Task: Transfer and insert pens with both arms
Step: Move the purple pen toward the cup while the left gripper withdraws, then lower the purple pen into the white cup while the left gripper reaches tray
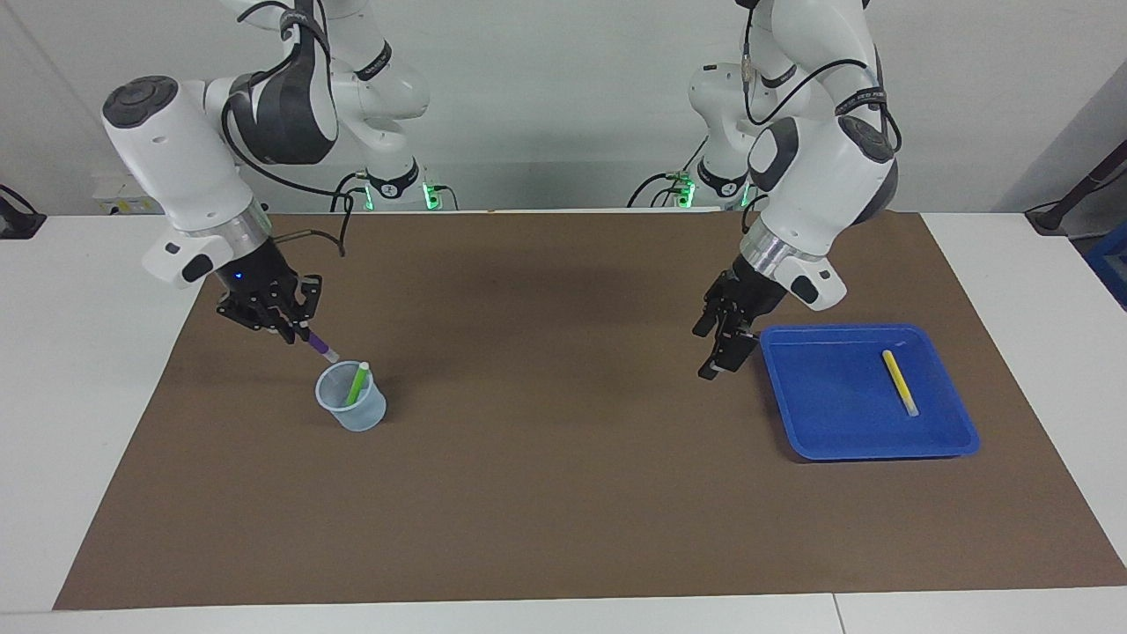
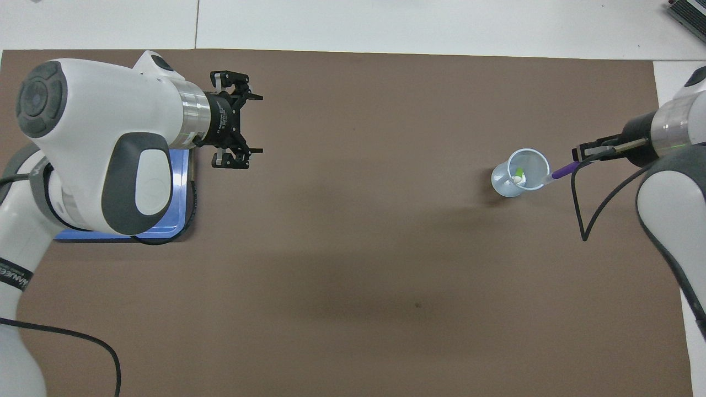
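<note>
My right gripper (image 1: 295, 332) (image 2: 586, 151) is shut on the purple pen (image 1: 317, 342) (image 2: 562, 170). The pen slants down, its pale end just at the rim of the clear cup (image 1: 352, 407) (image 2: 504, 179). A green pen (image 1: 356, 384) (image 2: 519, 177) leans inside that cup. My left gripper (image 1: 710, 352) (image 2: 238, 119) hangs open and holds nothing, over the mat beside the blue tray (image 1: 836, 440) (image 2: 181, 218). A yellow pen (image 1: 900, 382) lies in the tray; in the overhead view the left arm hides it.
A brown mat (image 1: 563, 493) (image 2: 386, 264) covers most of the white table. The cup stands toward the right arm's end and the tray toward the left arm's end, with bare mat between them.
</note>
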You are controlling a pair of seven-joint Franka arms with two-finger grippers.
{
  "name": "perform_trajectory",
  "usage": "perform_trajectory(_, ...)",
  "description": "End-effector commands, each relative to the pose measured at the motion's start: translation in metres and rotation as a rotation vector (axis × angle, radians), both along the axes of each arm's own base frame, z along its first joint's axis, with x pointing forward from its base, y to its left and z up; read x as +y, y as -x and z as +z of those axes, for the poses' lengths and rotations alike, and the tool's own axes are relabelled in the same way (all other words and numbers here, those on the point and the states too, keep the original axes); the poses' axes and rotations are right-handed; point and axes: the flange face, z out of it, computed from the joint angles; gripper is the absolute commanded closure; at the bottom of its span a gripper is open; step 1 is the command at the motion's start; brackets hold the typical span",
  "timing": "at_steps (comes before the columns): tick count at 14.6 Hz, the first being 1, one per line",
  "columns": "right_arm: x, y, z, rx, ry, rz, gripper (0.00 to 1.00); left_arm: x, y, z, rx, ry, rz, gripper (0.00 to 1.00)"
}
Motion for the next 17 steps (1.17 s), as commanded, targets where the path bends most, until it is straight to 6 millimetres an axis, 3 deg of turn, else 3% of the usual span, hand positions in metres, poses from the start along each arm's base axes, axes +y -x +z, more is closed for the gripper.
perform_trajectory(1,-0.002,-0.012,-0.018,-0.007,0.018,0.019,1.0,0.047,0.015,-0.005,-0.013,-0.064,-0.233,0.06)
perform_trajectory(3,0.0,-0.017,-0.026,-0.017,0.031,0.024,1.0,0.098,0.018,-0.009,-0.031,-0.091,-0.44,0.04)
perform_trajectory(6,0.002,-0.024,-0.04,-0.02,0.032,0.023,1.0,0.153,0.02,-0.012,-0.071,-0.103,-0.668,0.03)
perform_trajectory(11,0.004,-0.026,-0.072,-0.015,0.023,-0.016,0.99,0.182,0.022,-0.022,-0.092,-0.329,-1.022,0.0)
perform_trajectory(13,0.004,-0.027,-0.076,-0.01,0.019,-0.04,0.35,0.221,0.021,-0.032,-0.123,-0.366,-1.086,0.0)
perform_trajectory(14,0.004,-0.027,-0.074,-0.01,0.019,-0.042,0.0,0.227,0.022,-0.039,-0.141,-0.382,-1.114,0.0)
perform_trajectory(17,0.003,-0.027,-0.068,-0.007,0.02,-0.043,0.0,0.237,0.018,-0.058,-0.127,-0.487,-1.263,0.0)
